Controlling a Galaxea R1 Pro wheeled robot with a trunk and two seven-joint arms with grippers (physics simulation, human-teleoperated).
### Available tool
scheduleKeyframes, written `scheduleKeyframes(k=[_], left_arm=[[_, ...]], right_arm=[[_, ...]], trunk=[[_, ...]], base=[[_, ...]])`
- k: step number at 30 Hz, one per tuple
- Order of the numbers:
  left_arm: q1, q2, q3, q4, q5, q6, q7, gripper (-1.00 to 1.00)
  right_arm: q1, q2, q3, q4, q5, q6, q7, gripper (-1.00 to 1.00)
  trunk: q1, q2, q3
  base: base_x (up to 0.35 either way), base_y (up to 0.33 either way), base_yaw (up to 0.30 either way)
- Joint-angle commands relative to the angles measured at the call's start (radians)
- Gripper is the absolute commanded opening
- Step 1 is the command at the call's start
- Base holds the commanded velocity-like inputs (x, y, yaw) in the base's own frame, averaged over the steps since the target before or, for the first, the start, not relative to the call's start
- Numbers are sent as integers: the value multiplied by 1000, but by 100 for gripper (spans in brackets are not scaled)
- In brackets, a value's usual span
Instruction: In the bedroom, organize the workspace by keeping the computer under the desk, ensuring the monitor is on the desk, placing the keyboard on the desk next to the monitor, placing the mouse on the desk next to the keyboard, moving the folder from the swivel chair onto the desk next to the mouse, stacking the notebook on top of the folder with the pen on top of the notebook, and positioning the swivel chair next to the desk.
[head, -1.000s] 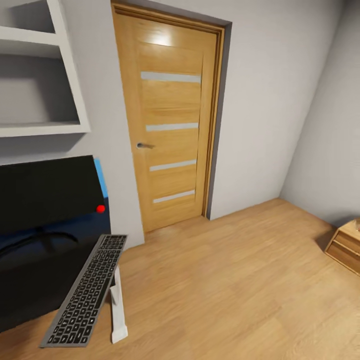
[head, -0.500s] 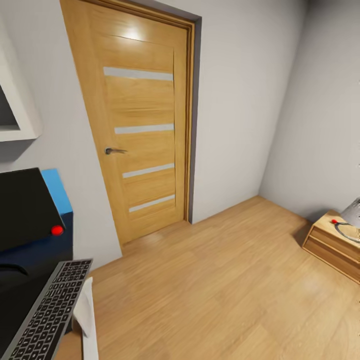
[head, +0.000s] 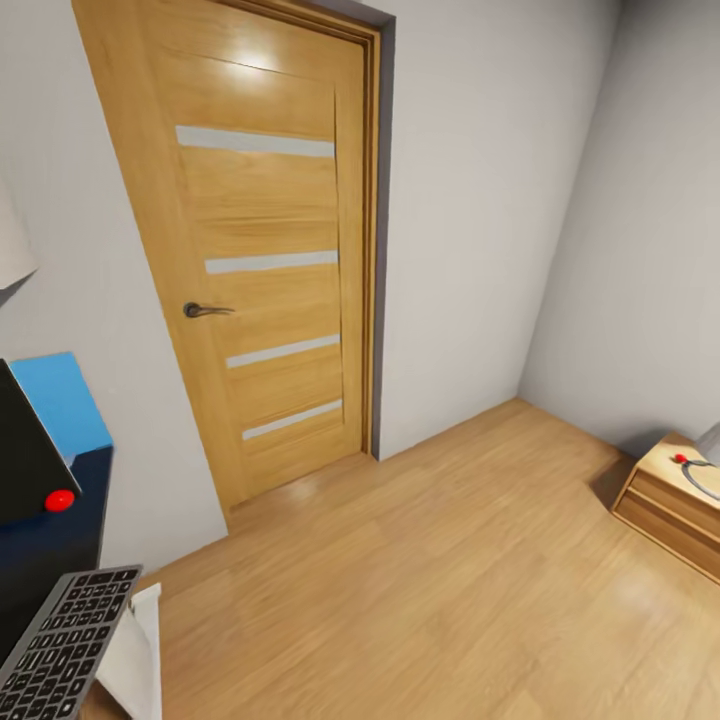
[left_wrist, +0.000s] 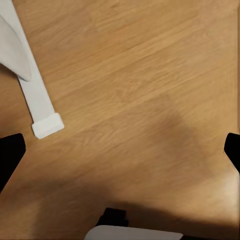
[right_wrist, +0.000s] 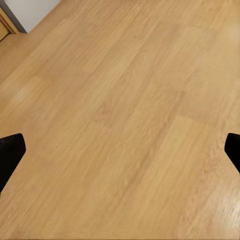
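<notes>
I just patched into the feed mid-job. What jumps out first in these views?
The tall wooden door with pale stripes and a lever handle dominates the head view, shut, in the grey wall ahead. At lower left sit the keyboard and a corner of the black monitor, with a blue panel behind it. At far right, a light wooden drawer unit stands on the bare wood floor.

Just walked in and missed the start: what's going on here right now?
Nothing is being handled. The head view faces a closed wooden door across bare wood floor. At that view's left edge sit the keyboard and a corner of the monitor on the dark desk. A wooden drawer unit stands at the right. Both wrist cameras look down at floor, with the left gripper and right gripper open and empty.
</notes>
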Motion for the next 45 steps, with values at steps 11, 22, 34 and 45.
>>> scheduleKeyframes(k=[11, 22, 34, 45], left_arm=[[-1, 1, -8, 0, 10, -5, 7, 100], [-1, 1, -8, 1, 10, -16, 7, 100], [-1, 11, 4, 17, 16, -45, 12, 100], [-1, 8, -4, 124, 14, -48, 9, 100]], right_arm=[[-1, -1, 5, 2, -11, -4, 5, 100], [-1, 1, 5, 2, -11, -4, 5, 100], [-1, 3, 5, 1, -10, -4, 6, 100], [0, 4, 6, 3, -9, -4, 6, 100]], trunk=[[1, -1, -1], [1, -1, -1], [1, -1, -1], [1, -1, -1]], base=[[318, -98, 15], [172, -76, 247], [7, -1, 282], [281, -25, 283]])
